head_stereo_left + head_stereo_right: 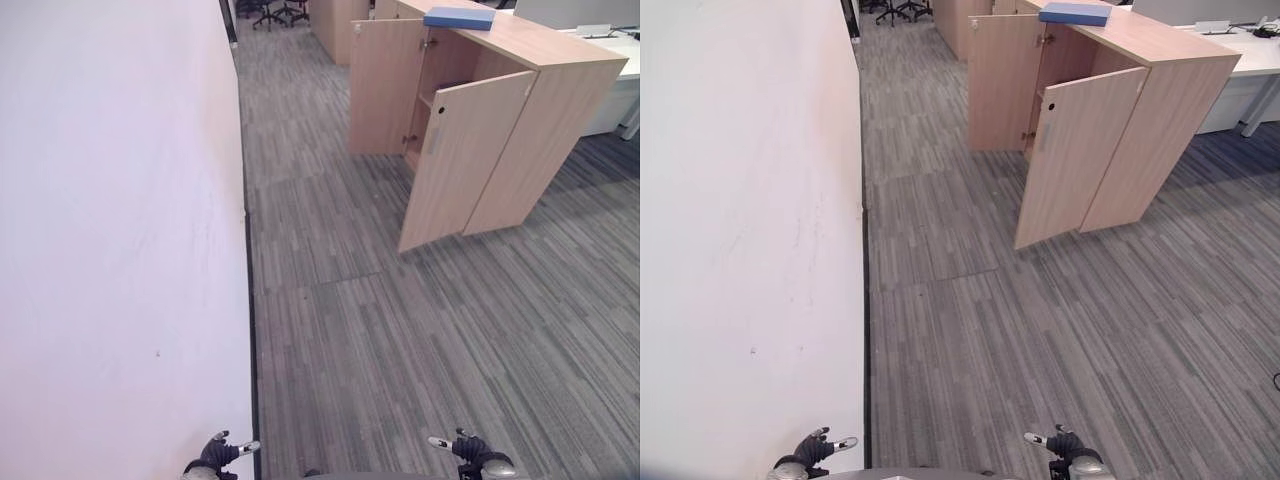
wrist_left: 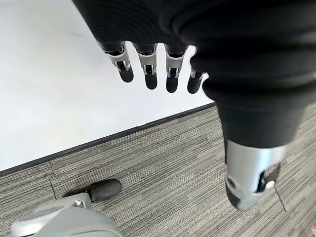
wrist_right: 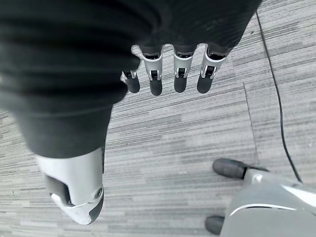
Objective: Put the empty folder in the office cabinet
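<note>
Grey carpet (image 1: 400, 330) lies bare between white wall (image 1: 110, 250) and open-doored cabinet (image 1: 545, 120).

floor (image 1: 400, 330): grey striped carpet | cabinet (image 1: 560, 110) stands on it, doors open | blue folder (image 1: 459, 17) flat on cabinet top

This place is an office. The floor is covered with grey striped carpet tiles (image 1: 400, 330). A low wooden cabinet (image 1: 560, 110) stands with its doors open, beside a white desk (image 1: 615, 60). Black office chairs on wheels (image 1: 275, 12) stand far behind, and a plain white wall (image 1: 110, 220) runs along the left.
</note>
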Tool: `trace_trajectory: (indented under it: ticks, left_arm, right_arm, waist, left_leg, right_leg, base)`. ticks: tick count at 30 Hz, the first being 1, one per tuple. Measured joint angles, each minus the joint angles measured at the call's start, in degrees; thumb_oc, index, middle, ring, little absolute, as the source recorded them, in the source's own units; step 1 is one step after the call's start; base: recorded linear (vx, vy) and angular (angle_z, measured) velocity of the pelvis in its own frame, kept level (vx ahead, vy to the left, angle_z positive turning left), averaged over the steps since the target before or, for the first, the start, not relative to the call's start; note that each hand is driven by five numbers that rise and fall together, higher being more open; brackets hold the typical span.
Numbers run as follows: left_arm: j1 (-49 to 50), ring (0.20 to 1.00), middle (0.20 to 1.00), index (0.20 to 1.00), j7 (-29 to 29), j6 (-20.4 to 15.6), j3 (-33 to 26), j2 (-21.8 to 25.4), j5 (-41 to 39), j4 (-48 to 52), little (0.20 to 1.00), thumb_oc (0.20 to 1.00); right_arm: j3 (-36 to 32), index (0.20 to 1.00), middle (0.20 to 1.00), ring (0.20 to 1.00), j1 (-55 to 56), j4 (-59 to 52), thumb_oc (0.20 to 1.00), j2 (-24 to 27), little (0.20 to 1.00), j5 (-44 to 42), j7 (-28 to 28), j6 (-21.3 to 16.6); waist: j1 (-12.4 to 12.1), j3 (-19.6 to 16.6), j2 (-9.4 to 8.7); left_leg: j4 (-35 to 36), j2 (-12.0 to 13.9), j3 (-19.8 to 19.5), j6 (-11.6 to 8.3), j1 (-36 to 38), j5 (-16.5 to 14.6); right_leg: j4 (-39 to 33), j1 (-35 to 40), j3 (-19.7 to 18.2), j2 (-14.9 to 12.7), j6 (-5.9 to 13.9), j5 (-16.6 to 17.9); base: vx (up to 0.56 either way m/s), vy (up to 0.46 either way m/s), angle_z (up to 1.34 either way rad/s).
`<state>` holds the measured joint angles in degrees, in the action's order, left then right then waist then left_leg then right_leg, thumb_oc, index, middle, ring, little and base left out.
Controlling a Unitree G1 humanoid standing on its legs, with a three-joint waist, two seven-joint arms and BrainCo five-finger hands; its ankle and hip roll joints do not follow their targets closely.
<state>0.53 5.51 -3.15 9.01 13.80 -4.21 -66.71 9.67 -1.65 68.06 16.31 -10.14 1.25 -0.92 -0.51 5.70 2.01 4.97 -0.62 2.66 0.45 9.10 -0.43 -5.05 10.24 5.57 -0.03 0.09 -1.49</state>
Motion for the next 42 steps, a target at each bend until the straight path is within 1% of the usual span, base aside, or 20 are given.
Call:
trace_trajectory:
  ticks: [20, 35, 42]
  left_arm:
    - [0.0, 1.0, 1.0, 1.0, -1.2, -0.6, 0.2, 0.0, 0.0, -0.1, 1.0, 1.0]
    - [0.0, 1.0, 1.0, 1.0, -1.5, -0.9, 0.4, 0.0, 0.0, -0.1, 1.0, 1.0]
    - [0.0, 1.0, 1.0, 1.0, -1.5, -0.9, 0.4, 0.0, -1.6, -0.1, 1.0, 1.0]
  right_arm:
    - [0.0, 1.0, 1.0, 1.0, 0.8, 1.9, 1.0, 0.3, 1.0, 0.1, 0.0, 0.1]
    - [-0.3, 1.0, 1.0, 1.0, 1.0, 2.2, 1.0, 0.6, 1.0, 0.1, 0.0, 0.1]
    - [-0.3, 1.0, 1.0, 1.0, 1.3, 2.3, 1.0, 0.7, 1.0, 0.1, 0.1, 0.1]
  waist:
    - [0.2, -0.7, 0.43]
    - [0.8, -0.8, 0.52]
    - [1.1, -0.8, 0.52]
  left_leg:
    - [0.1, 0.0, -0.3, -0.08, 0.3, 0.1]
    - [0.1, 0.0, -0.5, -0.24, 0.3, 0.2]
    - [0.1, 0.0, -1.0, -0.62, 0.3, 0.4]
  right_leg:
    - [0.0, 0.6, 0.1, 0.0, 0.01, 0.0]
    - [0.0, 0.7, 0.1, 0.1, 0.0, 0.0]
    - [0.0, 0.8, 0.2, 0.2, -0.02, 0.0]
  base:
    - [0.0, 0.0, 0.0]
    - [-0.01, -0.021, 0.0]
    - [-0.02, -0.032, 0.02]
